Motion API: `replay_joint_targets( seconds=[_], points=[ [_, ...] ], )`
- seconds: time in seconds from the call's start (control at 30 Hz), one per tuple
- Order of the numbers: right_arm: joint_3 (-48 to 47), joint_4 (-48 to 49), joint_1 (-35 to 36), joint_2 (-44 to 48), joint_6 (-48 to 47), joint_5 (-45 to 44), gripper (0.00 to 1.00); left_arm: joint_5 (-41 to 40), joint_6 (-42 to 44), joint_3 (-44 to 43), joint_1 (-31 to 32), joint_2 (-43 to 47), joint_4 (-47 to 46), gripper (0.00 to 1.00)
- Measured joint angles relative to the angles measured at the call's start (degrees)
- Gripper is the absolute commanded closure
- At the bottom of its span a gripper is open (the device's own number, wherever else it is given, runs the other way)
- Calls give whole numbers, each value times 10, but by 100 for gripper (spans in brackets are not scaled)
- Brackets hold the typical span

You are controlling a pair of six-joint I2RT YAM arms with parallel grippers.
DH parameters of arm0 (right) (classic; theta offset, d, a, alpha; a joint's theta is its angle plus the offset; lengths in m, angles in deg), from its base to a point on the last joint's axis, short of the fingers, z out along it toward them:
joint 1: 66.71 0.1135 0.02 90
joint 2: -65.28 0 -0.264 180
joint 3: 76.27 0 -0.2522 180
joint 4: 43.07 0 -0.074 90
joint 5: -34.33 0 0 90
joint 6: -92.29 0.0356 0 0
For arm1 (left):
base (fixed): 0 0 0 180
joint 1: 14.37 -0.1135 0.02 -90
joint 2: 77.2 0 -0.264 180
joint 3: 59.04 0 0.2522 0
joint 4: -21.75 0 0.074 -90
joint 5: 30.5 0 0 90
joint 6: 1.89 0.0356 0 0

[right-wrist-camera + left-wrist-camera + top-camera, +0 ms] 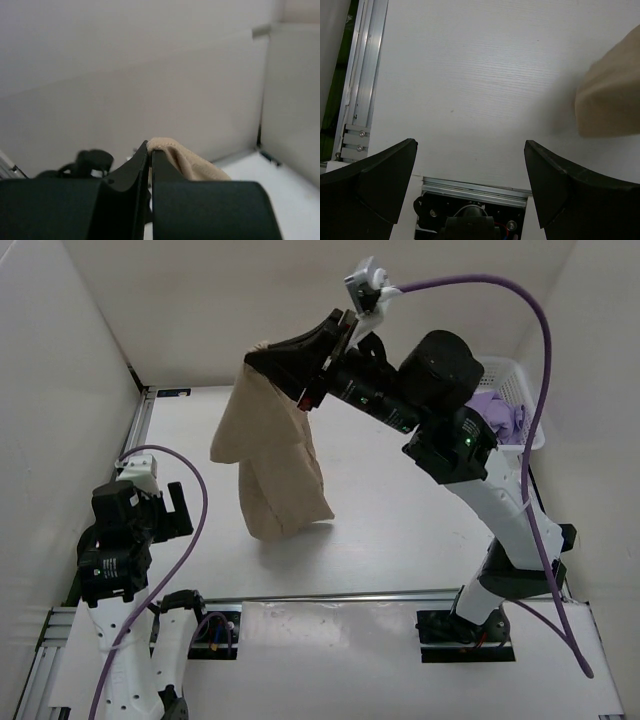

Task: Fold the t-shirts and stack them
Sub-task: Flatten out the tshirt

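Observation:
A tan t-shirt [272, 455] hangs in the air over the middle of the table, its lower end reaching down toward the tabletop. My right gripper [262, 353] is raised high and shut on the shirt's top edge. In the right wrist view a hemmed fold of the tan t-shirt [186, 159] bulges out between the closed tips of the right gripper [151, 150]. A light purple t-shirt [499, 413] lies bunched in the white basket [530, 436] at the right. My left gripper [152, 510] stands open and empty low at the left. From the left wrist, the left gripper [470, 150] frames bare table, with the tan t-shirt [612, 95] at the right edge.
White walls close the table on the left, back and right. An aluminium rail [330, 596] runs along the near edge, and another rail [138, 425] runs down the left side. A purple cable [540, 330] loops from the right wrist.

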Motion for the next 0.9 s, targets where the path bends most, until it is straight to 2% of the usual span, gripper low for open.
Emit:
replay_joint_targets(
  seconds=[0.1,0.2,0.3,0.37,0.47,0.67,0.77,0.9],
  points=[
    [5,103,17,1,-30,-6,100,-7,0,-3,0,-6,-3,1],
    [7,162,16,0,-60,-68,100,-16,0,-5,0,-6,-8,1],
    [27,166,-4,2,-66,-157,100,-22,0,-5,0,-8,-14,1],
    [76,137,-33,16,-36,-205,100,-23,0,-7,0,-11,-18,1],
    [210,55,-121,51,56,-246,100,-21,0,-7,0,-22,-23,1],
    [662,-38,-322,166,181,-236,100,24,0,-9,0,-82,-19,1],
    [778,-73,-385,191,198,-199,100,87,0,-33,0,-146,6,3],
    [840,-70,-447,214,199,-120,100,126,-1,-61,49,-257,14,10]
  ],
)
